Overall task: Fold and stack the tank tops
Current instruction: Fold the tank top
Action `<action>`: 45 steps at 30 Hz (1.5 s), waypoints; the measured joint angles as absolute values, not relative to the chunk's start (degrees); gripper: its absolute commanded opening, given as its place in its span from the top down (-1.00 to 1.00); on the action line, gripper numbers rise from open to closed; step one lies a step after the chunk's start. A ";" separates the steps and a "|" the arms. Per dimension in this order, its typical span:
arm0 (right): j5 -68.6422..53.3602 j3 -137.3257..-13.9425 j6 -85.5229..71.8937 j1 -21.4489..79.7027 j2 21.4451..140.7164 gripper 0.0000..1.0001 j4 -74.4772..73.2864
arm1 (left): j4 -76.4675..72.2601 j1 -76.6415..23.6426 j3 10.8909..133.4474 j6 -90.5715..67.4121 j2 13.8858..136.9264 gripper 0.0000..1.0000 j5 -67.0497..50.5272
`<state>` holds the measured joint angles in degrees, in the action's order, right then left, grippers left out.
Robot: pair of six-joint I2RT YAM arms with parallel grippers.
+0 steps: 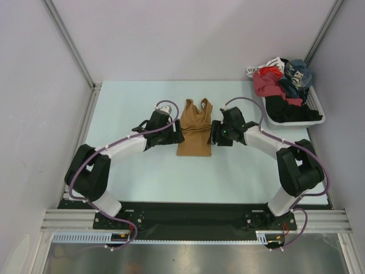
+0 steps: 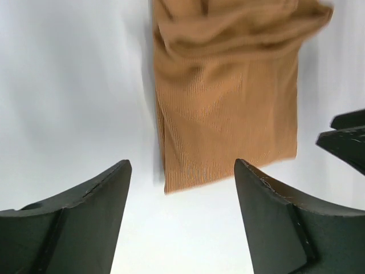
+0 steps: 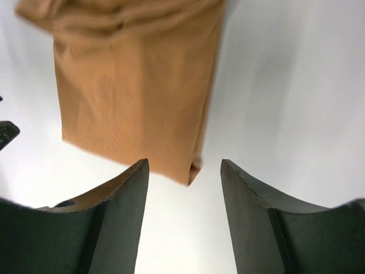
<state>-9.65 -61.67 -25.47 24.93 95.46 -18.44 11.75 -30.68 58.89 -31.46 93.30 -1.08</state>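
Observation:
The tan-brown tank top (image 1: pixel 194 129) lies flat on the table, folded lengthwise into a narrow strip, straps toward the far side. It also shows in the left wrist view (image 2: pixel 228 97) and the right wrist view (image 3: pixel 134 91). My left gripper (image 1: pixel 178 136) is open and empty at the top's left edge, near its hem. My right gripper (image 1: pixel 214 135) is open and empty at the right edge, opposite the left one. In each wrist view the open fingertips frame a hem corner without touching it. A slate-blue tank top does not show as its own piece.
A white basket (image 1: pixel 319 111) at the back right holds a heap of clothes (image 1: pixel 282 85) in red, black, blue and white. The pale table (image 1: pixel 137 171) is bounded by grey walls and a metal rail at the near edge.

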 measured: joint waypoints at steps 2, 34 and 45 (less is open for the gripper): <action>-10.74 -58.78 -25.93 26.28 94.61 -0.19 -16.73 | 10.41 -31.46 55.42 -31.53 91.15 -0.54 -1.80; -8.34 -40.34 -30.57 36.82 81.10 1.00 -14.87 | 2.70 -42.26 37.04 -34.44 85.69 0.95 -1.65; -4.27 -32.86 -36.88 44.07 69.89 -0.05 -17.93 | 0.45 -49.76 30.28 -40.62 77.65 -0.22 1.58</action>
<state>-4.27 -32.86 -36.88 44.07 69.89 -17.93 0.45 -49.76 30.28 -40.62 77.65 1.58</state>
